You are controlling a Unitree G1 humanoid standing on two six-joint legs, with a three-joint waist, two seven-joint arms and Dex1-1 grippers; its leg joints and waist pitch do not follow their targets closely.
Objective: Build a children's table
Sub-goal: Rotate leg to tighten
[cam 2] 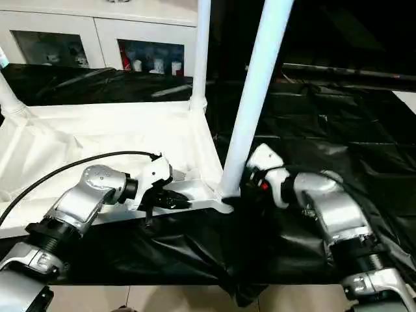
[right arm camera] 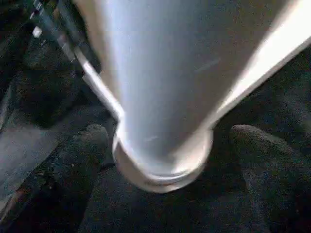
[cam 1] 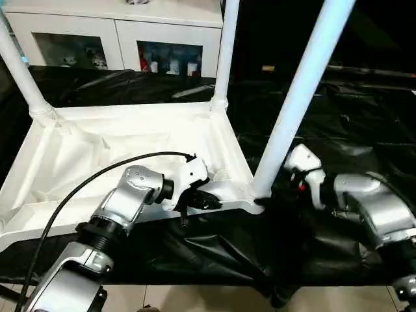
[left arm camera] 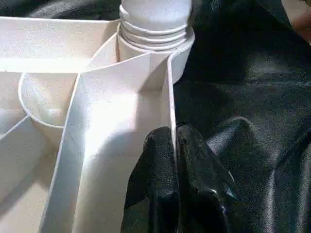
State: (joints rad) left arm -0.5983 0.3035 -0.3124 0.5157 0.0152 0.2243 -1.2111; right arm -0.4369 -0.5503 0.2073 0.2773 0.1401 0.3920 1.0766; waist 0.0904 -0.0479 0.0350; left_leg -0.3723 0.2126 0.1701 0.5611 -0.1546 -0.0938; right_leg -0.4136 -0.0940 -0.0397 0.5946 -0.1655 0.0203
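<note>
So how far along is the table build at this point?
Three legs stand in corner sockets of the upturned tabletop: far left leg, far right leg and near right leg. In hand: the left tool pinches the tabletop's side wall while the right tool straddles the near right leg's base, fingers apart. The near left corner lies outside the views, so the fourth leg is unconfirmed.

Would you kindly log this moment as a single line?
left gripper: shut on tabletop rim | right gripper: open around near leg base | three legs standing in sockets

White glass-door cabinet (cam 1: 117,36) behind black-draped table (cam 1: 338,123); pale floor (cam 1: 208,299).
</note>
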